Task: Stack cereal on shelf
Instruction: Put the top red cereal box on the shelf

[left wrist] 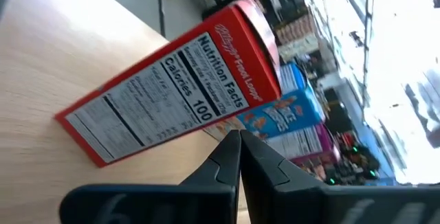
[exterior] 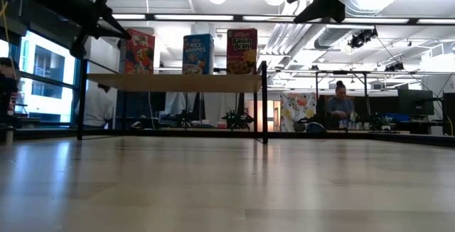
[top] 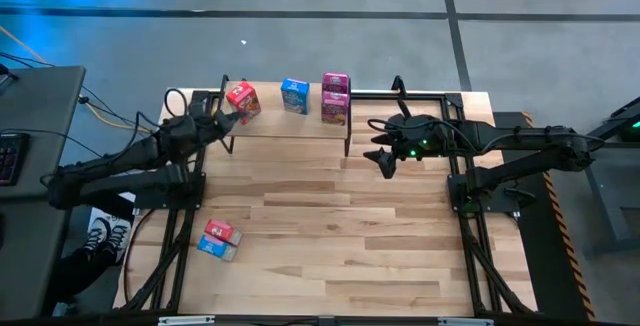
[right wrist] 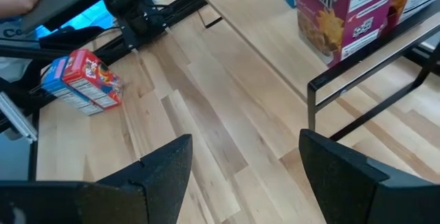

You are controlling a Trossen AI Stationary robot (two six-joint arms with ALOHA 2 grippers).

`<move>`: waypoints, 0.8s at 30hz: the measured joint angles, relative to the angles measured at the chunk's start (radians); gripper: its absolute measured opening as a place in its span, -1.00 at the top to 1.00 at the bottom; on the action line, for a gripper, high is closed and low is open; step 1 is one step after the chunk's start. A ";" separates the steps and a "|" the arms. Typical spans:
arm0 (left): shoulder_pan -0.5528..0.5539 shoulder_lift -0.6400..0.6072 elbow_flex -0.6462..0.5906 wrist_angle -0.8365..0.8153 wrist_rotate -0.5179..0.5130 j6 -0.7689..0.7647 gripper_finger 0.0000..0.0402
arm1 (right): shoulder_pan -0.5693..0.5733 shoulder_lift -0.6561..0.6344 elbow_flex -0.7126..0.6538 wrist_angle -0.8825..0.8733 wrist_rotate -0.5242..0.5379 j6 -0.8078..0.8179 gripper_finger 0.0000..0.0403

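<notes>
The light wood shelf (top: 285,121) stands on thin black legs at the table's far side. On it stand a red cereal box (top: 242,99), a blue one (top: 294,95) and a magenta Raisin Bran box (top: 335,109), with a second magenta box (top: 335,83) behind it. A red box (top: 219,231) and a blue box (top: 216,248) lie on the tabletop at the near left. My left gripper (top: 226,118) is shut at the shelf's left end, beside the red box (left wrist: 179,86). My right gripper (top: 383,158) is open and empty, above the table just right of the shelf. My left gripper's shut fingertips (left wrist: 237,141) stand right by the red box's nutrition-facts side (left wrist: 206,117), coming at it from the table's left. I cannot tell whether they touch it. The box stands upright on the shelf (exterior: 139,50).
The shelf's black metal frame (right wrist: 357,73) lies close ahead of my right gripper (right wrist: 244,159). Bare plank tabletop (top: 340,236) spreads between the shelf and the near edge. A person (exterior: 340,104) stands in the room behind the table.
</notes>
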 joint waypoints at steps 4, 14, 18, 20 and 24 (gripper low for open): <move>-0.045 0.021 0.000 0.002 -0.096 -0.022 1.00 | 0.000 0.000 0.000 0.000 0.032 -0.002 -0.30; -0.066 0.110 0.000 0.100 -0.110 -0.056 1.00 | 0.000 0.000 0.000 0.003 0.041 -0.042 -0.30; -0.066 0.139 0.000 0.104 -0.153 -0.089 1.00 | 0.000 0.000 0.000 0.003 0.040 -0.044 -0.30; -0.066 0.142 0.000 0.105 -0.176 -0.100 1.00 | 0.000 0.000 0.000 0.003 0.040 -0.045 -0.30; -0.066 0.142 0.000 0.104 -0.203 -0.100 1.00 | 0.000 0.000 0.000 0.003 0.040 -0.045 -0.30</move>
